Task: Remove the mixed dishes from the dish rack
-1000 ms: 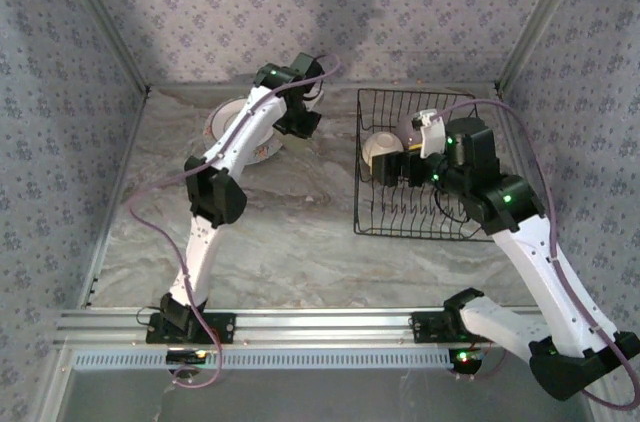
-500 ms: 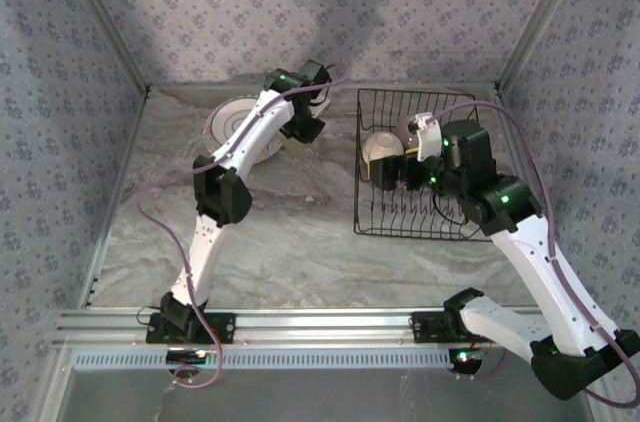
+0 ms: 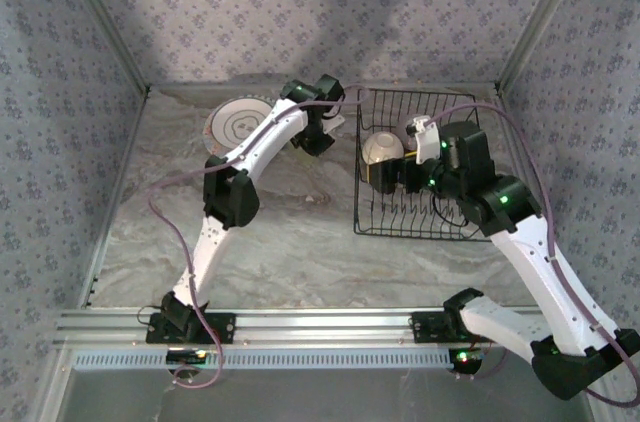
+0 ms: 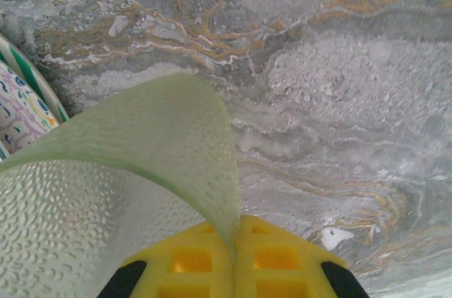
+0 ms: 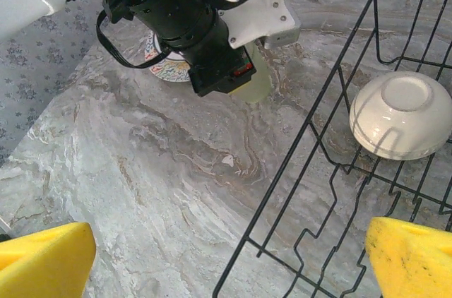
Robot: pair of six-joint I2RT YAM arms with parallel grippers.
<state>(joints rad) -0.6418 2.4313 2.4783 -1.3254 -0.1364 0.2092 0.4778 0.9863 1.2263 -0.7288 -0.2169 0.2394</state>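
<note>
My left gripper (image 4: pixel 236 231) is shut on the wall of a pale green dimpled cup (image 4: pixel 141 171), held low over the marble table just left of the dish rack (image 3: pixel 372 227). In the right wrist view the same cup (image 5: pixel 258 75) hangs under the left wrist. A pale bowl (image 5: pixel 401 116) lies upside down inside the black wire rack (image 5: pixel 339 93). My right gripper (image 5: pixel 229 263) is open above the rack's near left corner, with nothing between its yellow pads (image 5: pixel 42 263).
A stack of plates (image 3: pixel 232 122) lies on the table at the back left, a white one with grey rings on top; a squiggle-patterned plate (image 4: pixel 21 111) shows at the edge of the left wrist view. Bare marble (image 3: pixel 290 222) spreads in front of the rack.
The left arm has come down a little and turned its wrist, carrying the cup. The right arm has barely shifted.
</note>
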